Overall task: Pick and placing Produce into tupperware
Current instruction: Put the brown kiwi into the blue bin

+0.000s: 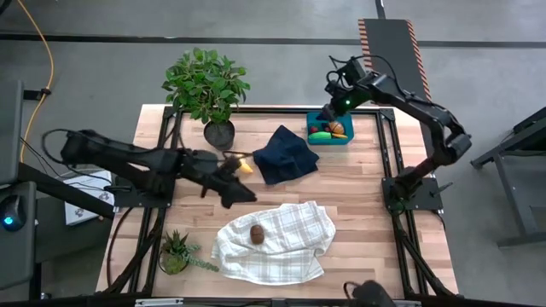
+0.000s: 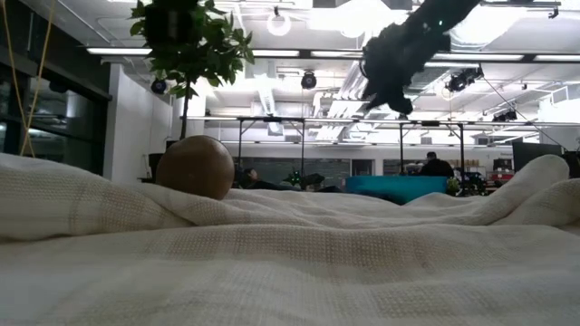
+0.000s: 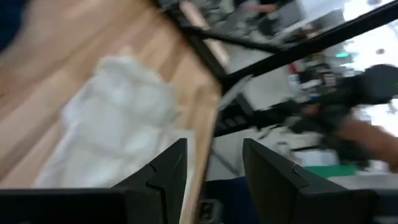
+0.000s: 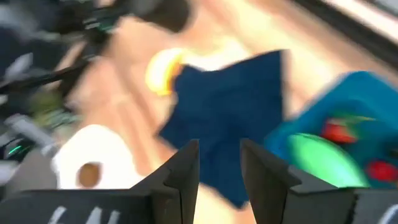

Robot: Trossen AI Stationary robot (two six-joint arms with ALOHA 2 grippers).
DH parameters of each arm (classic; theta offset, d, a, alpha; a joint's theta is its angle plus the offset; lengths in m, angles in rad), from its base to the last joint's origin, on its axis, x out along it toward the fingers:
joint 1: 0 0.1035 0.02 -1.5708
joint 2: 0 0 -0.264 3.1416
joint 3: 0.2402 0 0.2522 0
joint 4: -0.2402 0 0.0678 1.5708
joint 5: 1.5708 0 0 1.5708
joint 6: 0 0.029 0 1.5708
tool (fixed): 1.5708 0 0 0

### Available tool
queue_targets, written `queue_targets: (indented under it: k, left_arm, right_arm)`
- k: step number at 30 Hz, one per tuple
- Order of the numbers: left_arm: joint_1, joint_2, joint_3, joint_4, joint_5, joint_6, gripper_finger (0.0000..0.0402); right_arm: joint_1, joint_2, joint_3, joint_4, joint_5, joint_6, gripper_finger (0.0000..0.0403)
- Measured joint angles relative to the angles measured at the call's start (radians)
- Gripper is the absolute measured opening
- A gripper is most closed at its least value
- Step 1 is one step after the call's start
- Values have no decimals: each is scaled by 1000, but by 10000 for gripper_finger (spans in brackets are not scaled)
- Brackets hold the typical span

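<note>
- Teal tupperware: far right of the wooden surface; already holding a bright green piece, an orange piece and red bits; low walls, open top, so loading from above is easy.
- Yellow banana: on bare wood just left of the navy cloth, not yet boxed; below the left arm's tip, likely the next pick.
- Brown kiwi-like piece: resting on the white checked cloth at the near middle, well apart from the box; settled in a soft dip of the fabric, so unlikely to roll.
- Left end effector: high over the surface between banana and checked cloth; fingers standing apart with nothing between them, seemingly positioned for a reach.
- Right end effector: raised over the far edge of the tupperware; fingers parted and empty, consistent with a drop just made into the box below.
- Potted plant: far left, near the banana; a clearance hazard for the left arm.
- Small succulent: near left corner, out of the way.
- Progress, judged: partway, with two pieces left outside.
</note>
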Motion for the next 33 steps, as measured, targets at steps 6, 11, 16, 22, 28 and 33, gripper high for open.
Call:
queue_targets:
  k: [6, 11, 16, 22, 28, 33]
  left_arm:
    - [-127, -48, 0, -129, -122, -4, 142]
    - [-230, -32, 0, -177, -130, -76, 142]
    - [-342, -10, 0, -192, -144, -155, 142]
    - [-462, 9, 0, -203, -209, -240, 142]
    - [-523, 43, 21, -207, -236, -309, 142]
    - [-537, 112, 187, -327, -225, -244, 142]
  right_arm:
    - [145, -70, 0, -5, -94, -1, 108]
    - [302, -107, 0, -4, -91, -3, 108]
    - [444, -117, 0, 10, -57, 20, 108]
    - [572, -117, 0, 16, 74, 80, 108]
    - [672, -117, 0, 68, 95, 159, 108]
    - [744, -117, 0, 153, 129, 217, 108]
